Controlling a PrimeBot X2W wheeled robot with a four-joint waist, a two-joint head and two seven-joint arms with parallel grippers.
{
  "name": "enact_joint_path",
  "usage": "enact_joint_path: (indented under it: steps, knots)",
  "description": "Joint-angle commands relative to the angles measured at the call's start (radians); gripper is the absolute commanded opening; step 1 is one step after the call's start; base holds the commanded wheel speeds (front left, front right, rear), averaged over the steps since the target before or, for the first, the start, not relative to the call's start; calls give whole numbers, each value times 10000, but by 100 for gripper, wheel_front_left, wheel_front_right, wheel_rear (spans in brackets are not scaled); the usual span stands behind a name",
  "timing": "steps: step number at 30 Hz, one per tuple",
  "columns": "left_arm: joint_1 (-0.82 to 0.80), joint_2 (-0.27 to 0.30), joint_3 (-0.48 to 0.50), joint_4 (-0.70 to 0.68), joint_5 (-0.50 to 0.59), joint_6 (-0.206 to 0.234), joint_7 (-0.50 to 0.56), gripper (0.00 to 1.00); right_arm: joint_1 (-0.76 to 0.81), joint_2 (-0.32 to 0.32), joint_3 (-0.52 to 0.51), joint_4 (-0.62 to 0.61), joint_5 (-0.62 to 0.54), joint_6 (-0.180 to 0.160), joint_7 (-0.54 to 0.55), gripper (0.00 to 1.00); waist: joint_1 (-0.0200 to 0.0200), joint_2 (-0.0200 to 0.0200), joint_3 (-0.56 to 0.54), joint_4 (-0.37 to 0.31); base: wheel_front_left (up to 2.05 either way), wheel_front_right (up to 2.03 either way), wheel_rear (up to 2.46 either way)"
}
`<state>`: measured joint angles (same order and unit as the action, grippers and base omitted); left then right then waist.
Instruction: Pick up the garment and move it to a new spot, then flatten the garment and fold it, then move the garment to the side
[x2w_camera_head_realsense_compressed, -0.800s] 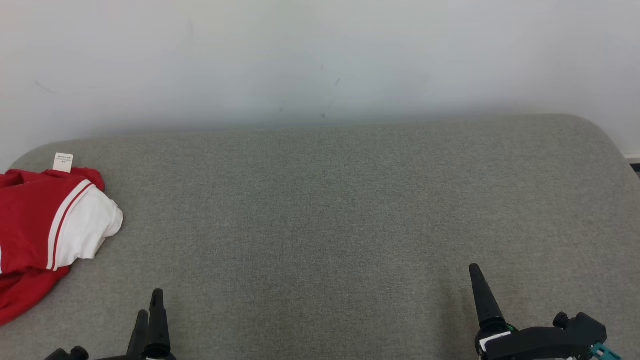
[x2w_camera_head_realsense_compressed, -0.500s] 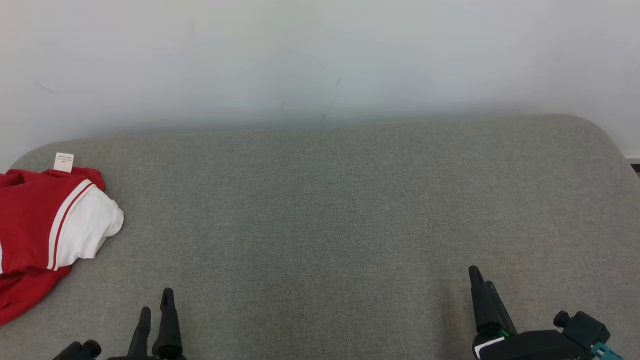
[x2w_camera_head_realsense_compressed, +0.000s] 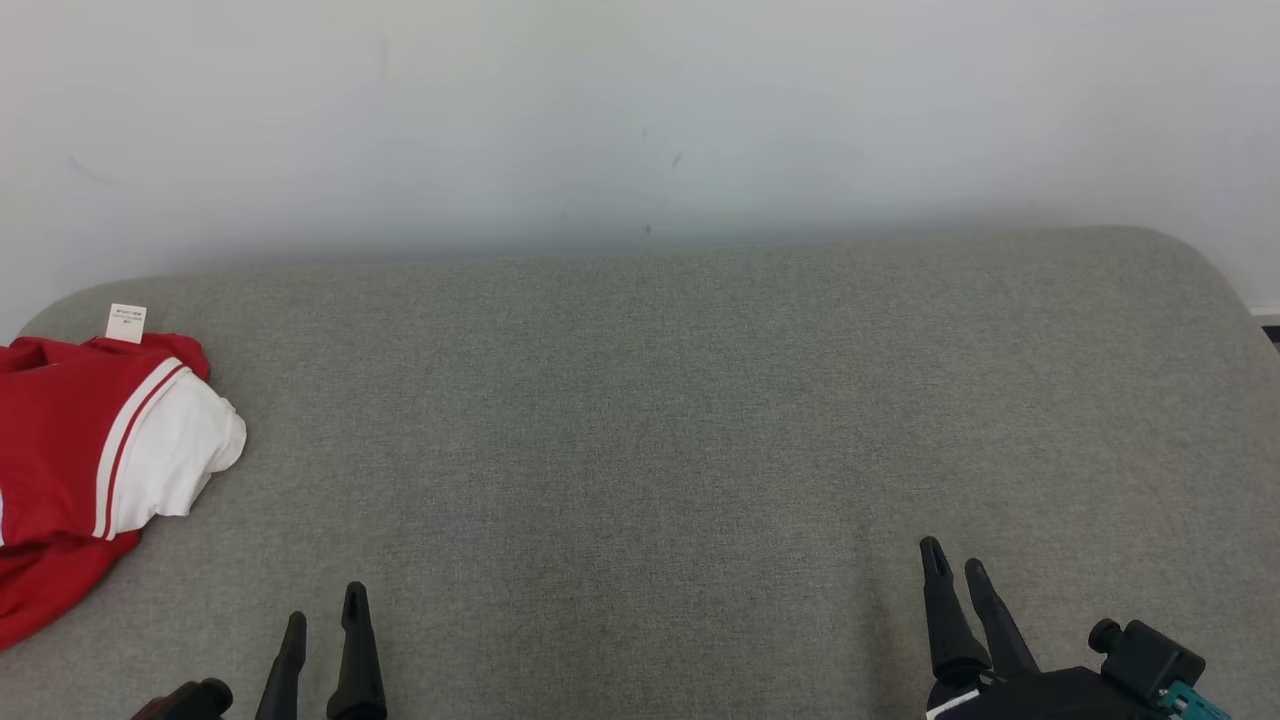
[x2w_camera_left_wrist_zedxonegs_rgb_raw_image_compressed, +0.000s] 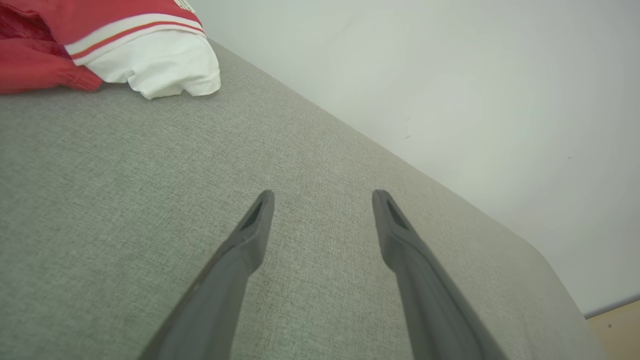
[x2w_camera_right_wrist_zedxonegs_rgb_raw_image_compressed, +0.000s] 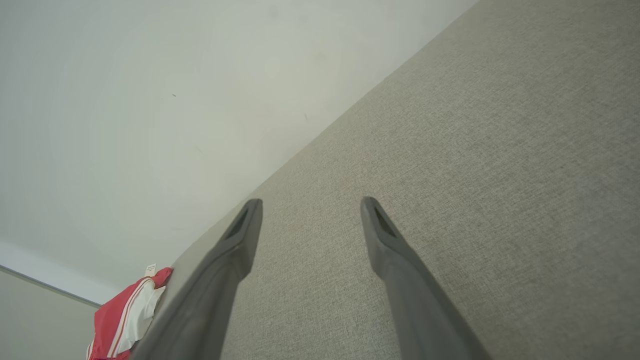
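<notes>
The garment (x2w_camera_head_realsense_compressed: 90, 460), red with white stripes, a white panel and a small white tag, lies folded at the far left edge of the grey fabric surface (x2w_camera_head_realsense_compressed: 640, 420). It also shows at the top left of the left wrist view as the garment (x2w_camera_left_wrist_zedxonegs_rgb_raw_image_compressed: 115, 45), and low at the left of the right wrist view as the garment (x2w_camera_right_wrist_zedxonegs_rgb_raw_image_compressed: 127, 315). My left gripper (x2w_camera_head_realsense_compressed: 325, 605) sits at the bottom left, right of the garment and apart from it, open and empty; its jaws stand apart in its own wrist view (x2w_camera_left_wrist_zedxonegs_rgb_raw_image_compressed: 322, 197). My right gripper (x2w_camera_head_realsense_compressed: 953, 560) is at the bottom right, open and empty (x2w_camera_right_wrist_zedxonegs_rgb_raw_image_compressed: 310, 205).
A pale wall (x2w_camera_head_realsense_compressed: 640, 110) rises directly behind the grey surface. The surface rounds off at its far right corner (x2w_camera_head_realsense_compressed: 1200, 260), with a strip of floor beyond it.
Both grippers have turned about where they were, so that the two fingers of the right one now show apart. The garment has not moved.
</notes>
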<state>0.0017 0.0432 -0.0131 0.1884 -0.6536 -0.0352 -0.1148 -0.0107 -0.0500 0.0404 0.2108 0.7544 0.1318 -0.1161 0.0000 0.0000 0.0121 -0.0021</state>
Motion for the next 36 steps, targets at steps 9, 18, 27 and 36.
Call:
enact_joint_path:
  steps: [9, 18, 27, 36]
  knots:
    - [138, 70, -76, -216, 1158, 100, -309, 100, 66, -5, 145, -111, -1120, -11, -305, 100, 0, 0, 21, -4, 0, 0, 0]
    - [252, 75, -166, -307, 2080, 207, -547, 100, 156, -5, 185, -134, -2044, -13, -542, 100, 0, 0, 40, 4, 0, 0, 0]
    - [315, 78, -262, -371, 2956, 272, -755, 100, 216, -5, 229, -178, -2867, -14, -751, 100, 0, 0, 75, 11, 0, 0, 0]
    - [392, 82, -239, -396, 3783, 343, -975, 100, 276, -4, 162, -199, -3734, -16, -967, 100, 0, 0, 98, -15, 0, 0, 0]
